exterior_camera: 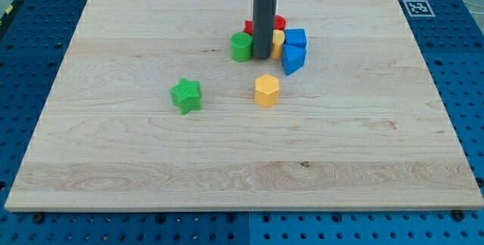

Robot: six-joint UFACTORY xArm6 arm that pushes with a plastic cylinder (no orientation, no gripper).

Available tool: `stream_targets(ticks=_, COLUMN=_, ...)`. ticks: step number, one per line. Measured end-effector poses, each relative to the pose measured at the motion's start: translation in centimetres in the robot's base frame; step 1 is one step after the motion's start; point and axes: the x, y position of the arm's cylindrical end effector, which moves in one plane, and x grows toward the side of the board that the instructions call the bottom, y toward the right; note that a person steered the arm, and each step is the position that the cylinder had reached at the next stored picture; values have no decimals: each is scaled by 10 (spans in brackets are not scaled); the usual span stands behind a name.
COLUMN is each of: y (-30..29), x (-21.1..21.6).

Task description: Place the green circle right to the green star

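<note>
- Nearest the view's bottom: bare pale wooden surface (242, 177), a rectangular board on a blue perforated bench (15, 116); nothing stands on this part.
- Green ribbed star block (186, 95): view's left of centre, standing alone, well apart from the cluster above it.
- Yellow hexagonal block (267, 91): right of the star at about the same height in the view, so it sits roughly where the circle is meant to go, or just past it.
- Green ribbed circle block (241, 47): near the view's top centre, at the left edge of a cluster of blocks.
- Cluster beside it: 2 red blocks (279, 23), partly hidden; 1 further yellow block (278, 42), mostly hidden; 2 blue blocks (295, 51), shapes unclear.
- Dark rod, my tip (262, 56): planted just right of the green circle, touching or nearly so, between it and the cluster.
- Pincer: none fitted, so no opening to report and nothing held.
- Progress, as judged: not done. The circle lies up and to the right of the star, well apart from it. It has yet to be pushed down the view and set beside the star's right flank, in the gap before the yellow hexagon.
</note>
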Motion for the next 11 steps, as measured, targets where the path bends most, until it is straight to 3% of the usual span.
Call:
stream_targets(ticks=1, y=0, x=-27)
stream_targets(ticks=3, y=-31, x=-41)
stream_targets(ticks=5, y=-33, x=-2)
stream_targets(ticks=11, y=-39, x=17)
